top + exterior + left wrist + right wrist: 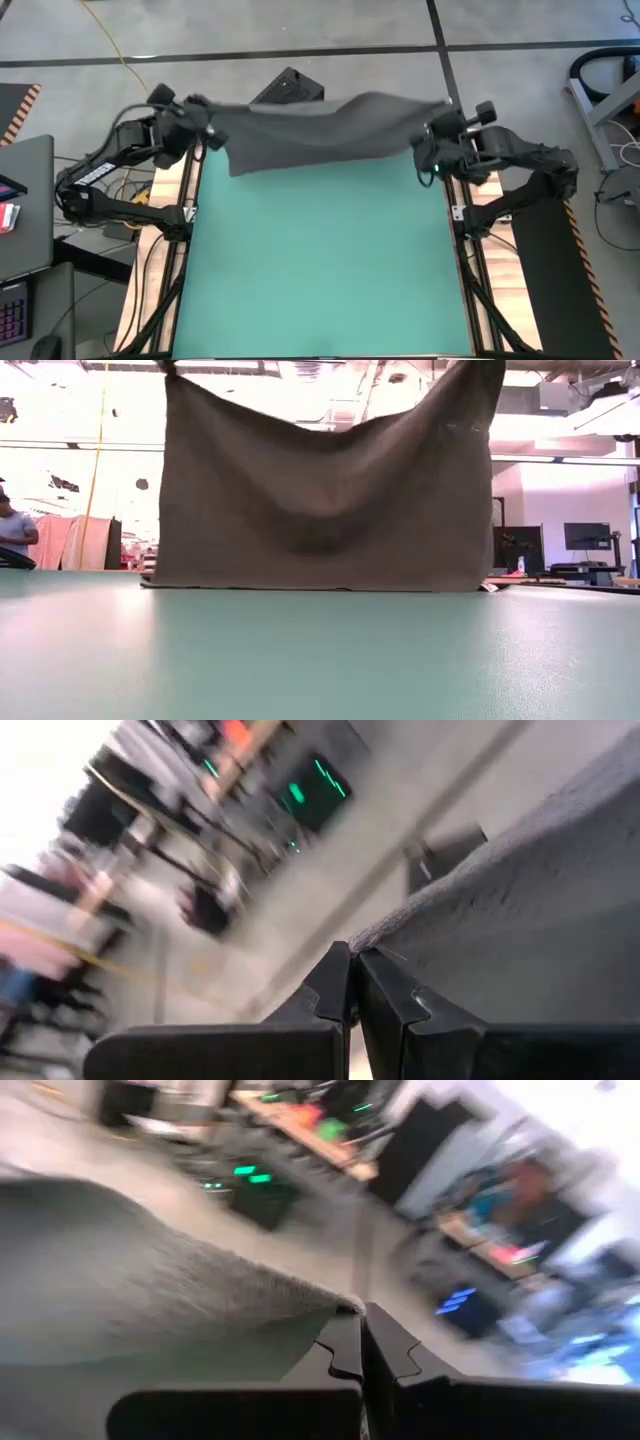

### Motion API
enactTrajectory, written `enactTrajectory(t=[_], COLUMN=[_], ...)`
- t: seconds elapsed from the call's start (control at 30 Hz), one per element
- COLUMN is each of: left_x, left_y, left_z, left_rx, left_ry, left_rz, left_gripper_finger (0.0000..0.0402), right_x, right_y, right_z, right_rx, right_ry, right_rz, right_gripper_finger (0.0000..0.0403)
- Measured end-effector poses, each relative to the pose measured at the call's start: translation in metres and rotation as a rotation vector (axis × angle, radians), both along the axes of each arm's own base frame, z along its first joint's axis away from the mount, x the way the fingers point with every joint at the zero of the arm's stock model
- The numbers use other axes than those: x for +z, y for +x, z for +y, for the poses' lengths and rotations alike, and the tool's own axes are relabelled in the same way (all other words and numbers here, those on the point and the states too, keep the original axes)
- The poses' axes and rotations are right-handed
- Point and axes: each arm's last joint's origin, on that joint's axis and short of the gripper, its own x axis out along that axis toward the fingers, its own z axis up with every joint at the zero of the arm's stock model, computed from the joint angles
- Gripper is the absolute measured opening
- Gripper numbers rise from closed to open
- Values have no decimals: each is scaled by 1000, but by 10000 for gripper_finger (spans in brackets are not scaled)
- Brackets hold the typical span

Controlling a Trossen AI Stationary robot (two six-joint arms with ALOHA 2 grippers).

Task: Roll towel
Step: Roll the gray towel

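Note:
The towel [320,130], a plain dark grey cloth, hangs spread out between my two grippers over the table's far end. In the low view the towel [320,490] drops like a curtain from its two upper corners, and its top edge sags in the middle. Its lower edge [320,588] reaches down to table level; whether it rests there I cannot tell. My left gripper [200,118] is shut on the towel's left upper corner. My right gripper [437,130] is shut on the right upper corner. My left gripper pinches the towel's upper corner [372,946] between its two fingers [330,985], coming at it nearly level from the table's left side. The cloth runs away from the fingers toward the other arm and hangs below them. My right gripper pinches the opposite upper corner [338,1308] between its two fingers [385,1350], coming nearly level from the table's right side. The towel's top edge leads off from the fingers toward the left arm, slack enough to sag.
The green table top [320,260] lies bare in front of the towel, with wooden side rails [160,280] left and right. A black object [288,86] stands on the floor beyond the far edge. A person [12,528] sits in the room behind.

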Motion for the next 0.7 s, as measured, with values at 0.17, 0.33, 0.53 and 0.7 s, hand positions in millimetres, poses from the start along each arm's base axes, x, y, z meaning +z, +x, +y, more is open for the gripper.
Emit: enactTrajectory(t=[0.17,0.33,0.53,0.7], left_x=[-33,-74,-120,-144], left_y=[-12,-14,-14,-14], left_z=[-18,-49,-86,-121], left_rx=[2,-109,-157,-175], left_ry=[-284,-563,-779,-886], left_rz=[-55,-118,-148,-194], left_gripper_finger=[0,0,0,0], right_x=[-30,-73,-116,-133], right_y=[6,9,5,0], right_z=[24,54,100,143], right_rx=[154,234,291,316], right_ry=[249,439,592,719], right_rz=[-70,-69,-96,-115], right_gripper_finger=[10,9,9,9])
